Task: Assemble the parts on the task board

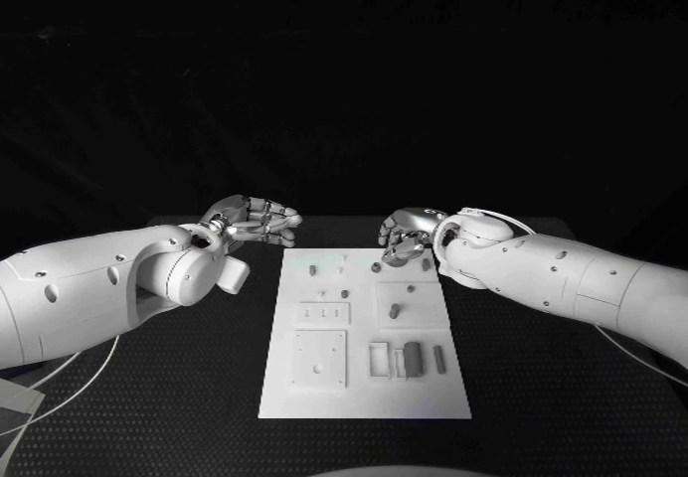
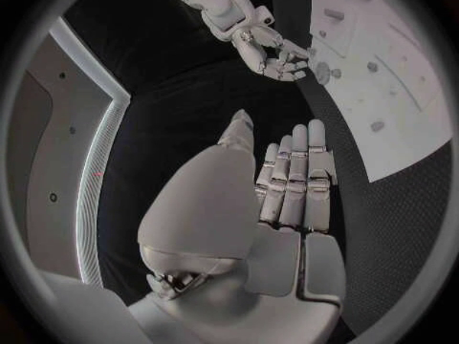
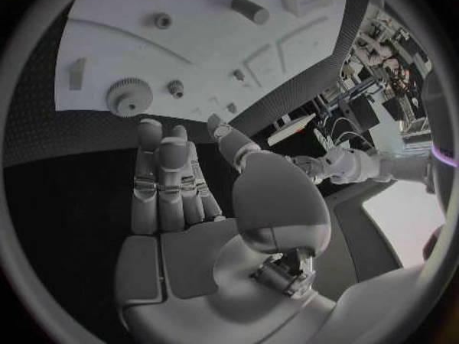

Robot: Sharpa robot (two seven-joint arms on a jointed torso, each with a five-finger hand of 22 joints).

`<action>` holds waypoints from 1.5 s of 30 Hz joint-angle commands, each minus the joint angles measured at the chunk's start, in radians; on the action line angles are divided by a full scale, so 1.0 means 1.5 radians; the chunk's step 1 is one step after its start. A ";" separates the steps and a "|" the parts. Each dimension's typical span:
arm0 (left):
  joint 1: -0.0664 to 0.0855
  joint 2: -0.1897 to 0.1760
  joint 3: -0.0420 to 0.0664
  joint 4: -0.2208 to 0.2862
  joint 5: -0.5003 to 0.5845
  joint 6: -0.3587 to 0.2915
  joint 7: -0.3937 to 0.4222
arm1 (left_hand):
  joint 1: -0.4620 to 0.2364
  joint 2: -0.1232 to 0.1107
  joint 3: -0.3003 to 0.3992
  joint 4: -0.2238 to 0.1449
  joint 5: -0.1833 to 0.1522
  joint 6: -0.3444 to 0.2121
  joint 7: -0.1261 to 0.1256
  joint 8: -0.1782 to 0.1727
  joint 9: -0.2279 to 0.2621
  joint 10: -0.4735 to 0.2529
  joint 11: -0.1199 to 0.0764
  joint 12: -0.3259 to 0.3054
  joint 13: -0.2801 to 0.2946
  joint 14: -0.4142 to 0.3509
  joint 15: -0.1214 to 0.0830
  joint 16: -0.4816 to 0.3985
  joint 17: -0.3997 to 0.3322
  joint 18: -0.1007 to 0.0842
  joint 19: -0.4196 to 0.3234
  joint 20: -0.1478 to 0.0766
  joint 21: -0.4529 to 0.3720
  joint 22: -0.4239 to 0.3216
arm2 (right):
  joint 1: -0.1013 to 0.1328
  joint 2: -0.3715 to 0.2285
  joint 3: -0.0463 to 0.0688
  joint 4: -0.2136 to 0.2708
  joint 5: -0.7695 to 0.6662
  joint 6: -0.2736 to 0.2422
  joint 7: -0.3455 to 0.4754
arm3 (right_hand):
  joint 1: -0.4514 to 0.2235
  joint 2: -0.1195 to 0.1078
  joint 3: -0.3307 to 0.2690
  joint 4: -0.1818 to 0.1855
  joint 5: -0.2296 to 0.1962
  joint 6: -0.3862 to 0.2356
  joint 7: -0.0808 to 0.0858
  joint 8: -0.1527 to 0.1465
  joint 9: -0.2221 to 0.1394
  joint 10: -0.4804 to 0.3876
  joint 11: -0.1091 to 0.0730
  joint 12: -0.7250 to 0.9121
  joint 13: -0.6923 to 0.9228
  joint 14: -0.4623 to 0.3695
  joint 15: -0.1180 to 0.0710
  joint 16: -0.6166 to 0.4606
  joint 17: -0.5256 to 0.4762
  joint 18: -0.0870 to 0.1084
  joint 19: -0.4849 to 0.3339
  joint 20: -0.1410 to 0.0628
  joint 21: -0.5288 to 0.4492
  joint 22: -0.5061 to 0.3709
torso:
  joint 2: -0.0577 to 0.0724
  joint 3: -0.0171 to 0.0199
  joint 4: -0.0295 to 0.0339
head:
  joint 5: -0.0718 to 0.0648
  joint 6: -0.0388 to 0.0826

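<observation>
Both hands empty, fingers apart: my right hand (image 1: pixel 409 236) hovers at the task board (image 1: pixel 366 397) far edge, near the gear (image 3: pixel 128 97); left hand (image 1: pixel 256 221) beside. Descend squarely before pinching.

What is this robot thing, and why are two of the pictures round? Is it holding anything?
It is a robot with two white arms, each ending in a silver hand. The square picture comes from a camera on its head, looking down at a black table. The two round pictures come from little cameras on its wrists, behind each hand, so the hands look huge there. The right hand hangs over the far end of a white task board, the left hand just off its far left corner. Small grey parts lie on the board, and one looks like a little gear. Both hands hold nothing right now.
</observation>
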 commanded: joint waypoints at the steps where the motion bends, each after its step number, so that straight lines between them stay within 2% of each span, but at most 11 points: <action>1: 0.001 -0.003 0.001 0.009 -0.012 -0.003 0.006 | -0.003 -0.003 -0.004 -0.001 -0.001 0.006 0.018 -0.002 -0.001 0.011 -0.004 0.004 0.004 0.003 -0.002 -0.001 0.003 0.009 0.004 0.001 0.000 0.000 | -0.003 -0.001 0.000 0.004 -0.084 0.001 -0.047 | 0.006 -0.002 0.000 0.000 0.001 0.007 -0.001 -0.004 -0.001 0.008 -0.002 -0.005 0.002 -0.004 -0.005 0.012 0.006 0.021 -0.002 -0.007 0.012 0.018 | 0.010 -0.0041 0.0098 | -0.003 -0.001; 5: 0.001 -0.007 0.001 0.014 -0.013 -0.003 0.005 | -0.004 -0.004 -0.005 -0.001 -0.001 0.008 0.019 -0.002 -0.002 0.016 -0.006 0.005 0.006 0.002 -0.001 -0.003 0.005 0.008 0.003 0.001 -0.002 0.000 | -0.006 0.005 0.000 -0.002 -0.123 -0.004 -0.053 | 0.003 -0.009 0.001 0.000 0.001 -0.006 0.004 -0.016 -0.005 0.006 0.000 -0.011 0.003 -0.009 -0.003 0.022 0.009 0.021 -0.008 -0.008 0.026 0.017 | 0.016 -0.0060 0.0139 | -0.006 -0.001; 14: 0.003 -0.010 0.001 0.022 -0.015 -0.003 0.004 | -0.004 -0.004 -0.007 -0.001 -0.001 0.010 0.019 -0.003 -0.003 0.020 -0.007 0.005 0.008 -0.003 0.001 -0.008 0.008 0.006 -0.002 0.002 -0.006 0.000 | -0.008 0.014 0.000 -0.009 -0.134 -0.002 -0.064 | -0.004 -0.018 0.003 0.001 0.001 -0.011 0.007 -0.023 -0.008 0.001 0.003 -0.020 0.004 -0.013 0.000 0.030 0.010 0.021 -0.014 -0.008 0.040 0.017 | 0.025 -0.0071 0.0199 | -0.009 0.002; 19: 0.005 -0.009 0.001 0.022 -0.015 -0.002 0.003 | -0.005 -0.003 -0.007 -0.001 -0.001 0.010 0.019 -0.004 -0.003 0.021 -0.008 0.005 0.009 -0.004 0.001 -0.009 0.008 0.006 -0.002 0.002 -0.006 0.000 | -0.008 0.017 0.000 -0.008 -0.132 0.006 -0.067 | -0.007 -0.019 0.006 0.001 0.001 -0.011 0.007 -0.025 -0.009 0.007 0.002 -0.021 0.006 -0.012 0.000 0.037 0.011 0.021 -0.013 -0.009 0.049 0.017 | 0.030 -0.0089 0.0228 | -0.009 0.003; 22: 0.010 -0.004 0.001 0.015 -0.015 -0.001 0.003 | -0.008 -0.003 -0.008 0.000 -0.002 0.009 0.020 -0.005 -0.004 0.022 -0.008 0.004 0.010 -0.004 0.001 -0.010 0.009 0.006 -0.002 0.003 -0.007 0.000 | -0.012 0.025 0.000 -0.017 -0.132 0.014 -0.067 | -0.006 -0.019 0.008 0.000 0.001 -0.011 0.007 -0.026 -0.010 0.009 0.002 -0.021 0.008 -0.011 -0.001 0.041 0.011 0.021 -0.013 -0.010 0.052 0.017 | 0.033 -0.0107 0.0247 | -0.009 0.004; 28: 0.017 -0.006 0.001 0.018 -0.015 0.000 0.002 | -0.009 -0.003 -0.008 0.000 -0.002 0.009 0.020 -0.005 -0.004 0.023 -0.008 0.004 0.010 -0.004 0.001 -0.011 0.010 0.006 -0.002 0.003 -0.007 0.000 | -0.021 0.030 0.000 -0.024 -0.135 0.017 -0.070 | -0.007 -0.019 0.011 0.001 0.001 -0.007 0.004 -0.026 -0.009 0.019 -0.001 -0.019 0.012 -0.009 -0.003 0.051 0.013 0.021 -0.013 -0.013 0.063 0.017 | 0.038 -0.0120 0.0255 | -0.010 0.007; 35: 0.023 -0.007 0.001 0.020 -0.015 0.000 0.000 | -0.010 -0.002 -0.008 0.000 -0.003 0.010 0.020 -0.006 -0.005 0.023 -0.008 0.003 0.010 -0.004 0.002 -0.011 0.011 0.005 -0.003 0.003 -0.007 0.000 | -0.021 0.032 0.000 -0.027 -0.143 0.019 -0.086 | -0.009 -0.017 0.014 0.001 0.001 0.000 0.002 -0.024 -0.009 0.025 -0.003 -0.019 0.016 -0.009 -0.005 0.059 0.013 0.021 -0.014 -0.014 0.072 0.016 | 0.044 -0.0139 0.0280 | -0.013 0.014; 42: 0.027 -0.009 0.001 0.022 -0.015 0.000 -0.003 | -0.011 -0.003 -0.008 -0.001 -0.003 0.010 0.020 -0.006 -0.005 0.023 -0.008 0.002 0.011 -0.004 0.002 -0.012 0.011 0.006 -0.003 0.003 -0.007 0.000 | -0.021 0.036 0.000 -0.030 -0.143 0.017 -0.085 | -0.007 -0.017 0.017 0.000 0.001 0.002 0.000 -0.024 -0.008 0.029 -0.004 -0.019 0.019 -0.010 -0.007 0.063 0.013 0.021 -0.015 -0.015 0.077 0.016 | 0.049 -0.0153 0.0294 | -0.014 0.016; 45: 0.028 -0.010 0.001 0.023 -0.015 0.000 -0.003 | -0.011 -0.003 -0.008 -0.001 -0.003 0.010 0.020 -0.006 -0.005 0.022 -0.008 0.002 0.011 -0.004 0.002 -0.012 0.011 0.006 -0.003 0.003 -0.008 0.000 | -0.021 0.036 0.000 -0.030 -0.143 0.018 -0.084 | -0.006 -0.017 0.019 0.000 0.001 0.004 0.000 -0.024 -0.008 0.032 -0.005 -0.018 0.021 -0.010 -0.008 0.065 0.013 0.021 -0.016 -0.016 0.080 0.016 | 0.051 -0.0150 0.0296 | -0.015 0.016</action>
